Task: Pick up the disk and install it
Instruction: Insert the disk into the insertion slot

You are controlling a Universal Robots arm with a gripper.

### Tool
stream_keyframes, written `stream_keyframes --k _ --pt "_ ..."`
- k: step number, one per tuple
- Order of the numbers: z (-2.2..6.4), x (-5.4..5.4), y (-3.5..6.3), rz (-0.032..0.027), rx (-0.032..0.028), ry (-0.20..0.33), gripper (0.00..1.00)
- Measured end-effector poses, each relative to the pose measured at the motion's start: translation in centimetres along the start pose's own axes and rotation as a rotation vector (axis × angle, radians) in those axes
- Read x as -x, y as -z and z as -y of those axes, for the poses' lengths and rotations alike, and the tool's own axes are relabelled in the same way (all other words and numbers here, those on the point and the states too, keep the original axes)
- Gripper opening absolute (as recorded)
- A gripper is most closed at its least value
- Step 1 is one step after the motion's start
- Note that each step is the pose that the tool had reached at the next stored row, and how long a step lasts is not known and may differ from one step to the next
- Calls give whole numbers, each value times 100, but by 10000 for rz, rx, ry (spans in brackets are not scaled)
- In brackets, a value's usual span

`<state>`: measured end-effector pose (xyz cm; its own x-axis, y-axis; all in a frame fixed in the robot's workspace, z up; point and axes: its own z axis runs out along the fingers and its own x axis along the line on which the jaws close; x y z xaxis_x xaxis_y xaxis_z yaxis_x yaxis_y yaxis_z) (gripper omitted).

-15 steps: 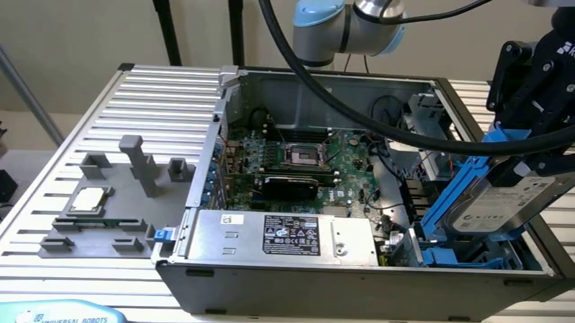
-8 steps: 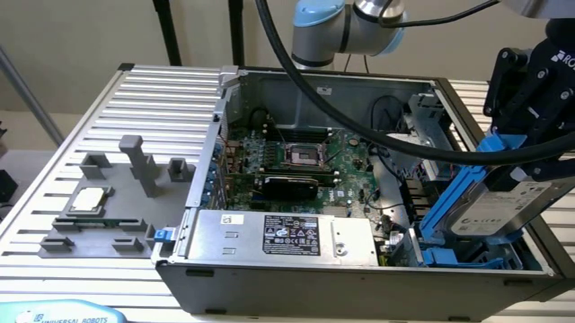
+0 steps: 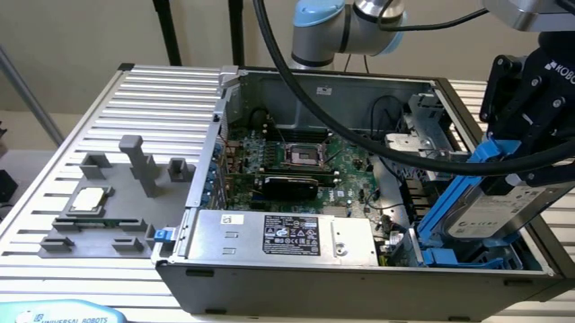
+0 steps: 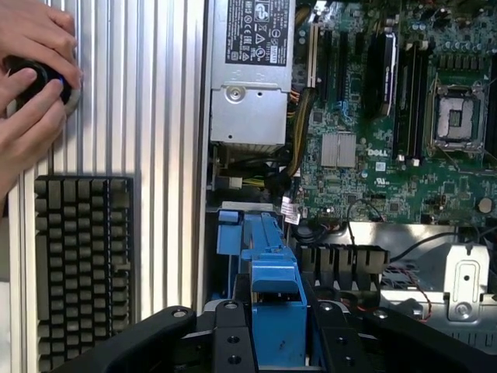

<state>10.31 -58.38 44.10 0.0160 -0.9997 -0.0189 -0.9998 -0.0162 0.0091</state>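
Note:
The disk (image 3: 503,212) is a silver-grey drive with a white label and a bright blue carrier frame. It hangs tilted over the open computer case (image 3: 359,286) at the exterior view's right. Its lower end reaches down to the blue drive cage (image 3: 449,257) in the case's corner. My black gripper (image 3: 530,158) is shut on the disk's upper end. In the wrist view the blue frame of the disk (image 4: 276,311) sits clamped between the black fingers (image 4: 229,342) of the gripper (image 4: 276,346), above the blue drive cage (image 4: 233,229).
Thick black cables (image 3: 359,134) cross above the motherboard (image 3: 297,161). A grey power supply (image 3: 287,235) lies along the case's front. A grey fixture with a small square chip (image 3: 88,200) sits on the ribbed table. A person's hand (image 4: 31,70) and a keyboard (image 4: 81,264) are beside the case.

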Motion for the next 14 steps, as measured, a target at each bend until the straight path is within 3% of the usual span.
stream_keyframes --k 14 --pt "16 34 -95 1 14 0 33"
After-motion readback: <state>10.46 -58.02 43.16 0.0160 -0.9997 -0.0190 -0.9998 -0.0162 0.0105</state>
